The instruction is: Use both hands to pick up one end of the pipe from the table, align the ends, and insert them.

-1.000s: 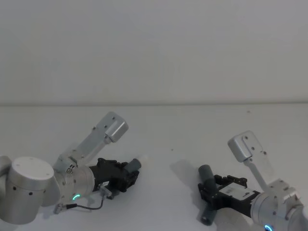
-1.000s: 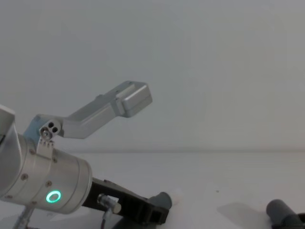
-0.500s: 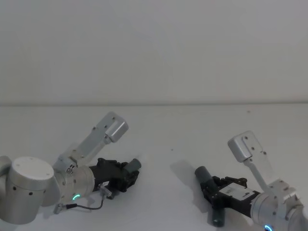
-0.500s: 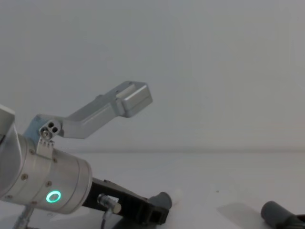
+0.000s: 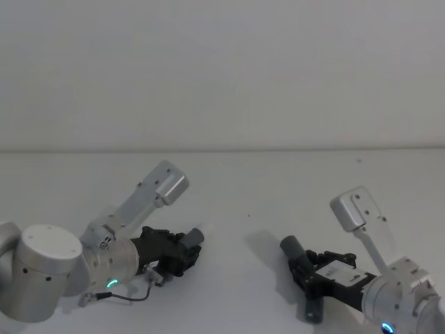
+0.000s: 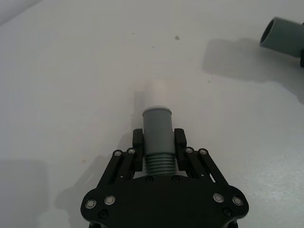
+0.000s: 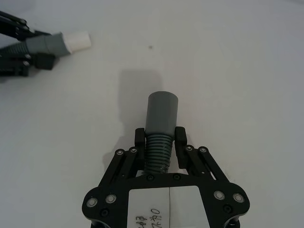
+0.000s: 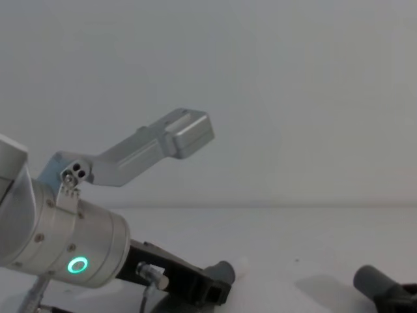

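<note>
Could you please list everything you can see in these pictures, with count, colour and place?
Table: one, white, spanning the foreground.
Wall: one, pale grey, behind the table.
Specks: two, dark, on the table, one between the arms, one far right.
White-tipped cuff: one, grey with a white tip, in the left gripper, just above the table.
Plain sleeve: one, grey, in the right gripper, apart from the other cuff.
Ribbed hose: two stretches seen, dark grey, one behind each cuff.
Arms: two, silver, each with a lit ring.
Left gripper: one, black, shut on the white-tipped cuff.
Right gripper: one, black, shut on the plain sleeve.
</note>
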